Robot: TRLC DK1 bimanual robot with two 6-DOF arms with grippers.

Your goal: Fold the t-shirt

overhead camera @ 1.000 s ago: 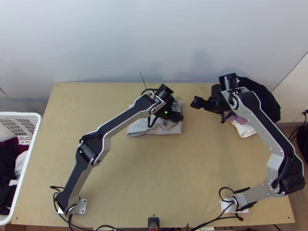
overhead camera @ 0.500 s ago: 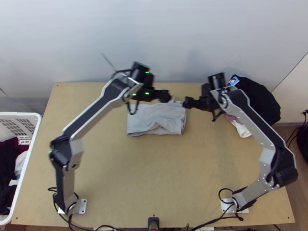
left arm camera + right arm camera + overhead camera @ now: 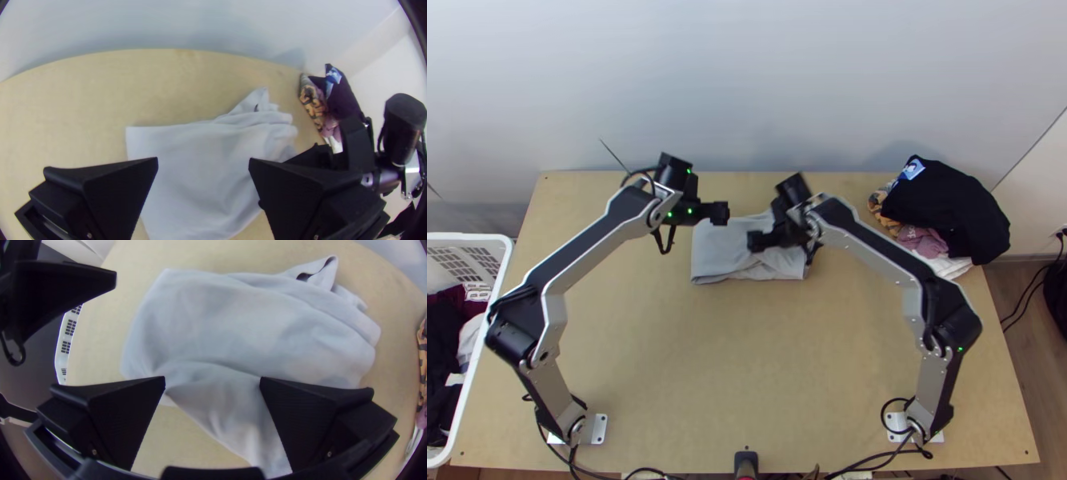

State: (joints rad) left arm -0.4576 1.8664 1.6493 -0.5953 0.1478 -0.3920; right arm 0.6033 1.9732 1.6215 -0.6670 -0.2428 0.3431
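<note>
In the top view the light grey t-shirt [image 3: 727, 250] lies folded into a rough rectangle near the table's back, wrinkled at its right part. My left gripper [image 3: 725, 214] hangs over its back left edge, and my right gripper [image 3: 753, 242] is above its middle. The left wrist view has the left gripper [image 3: 202, 164] with fingers apart and nothing between them, the shirt [image 3: 200, 169] below. From the right wrist, the right gripper [image 3: 212, 382] is also spread, over the shirt [image 3: 249, 324], whose folded flap runs between and under the fingers.
A pile of dark and coloured clothes [image 3: 947, 204] sits at the table's back right corner. A white laundry basket [image 3: 497, 292] with clothes stands left of the table [image 3: 747, 368]. Both grippers are close together over the shirt.
The left gripper has moved left and back off the shirt's right part. The right gripper has come left from beside the clothes pile to over the shirt, uncovering the pile.
</note>
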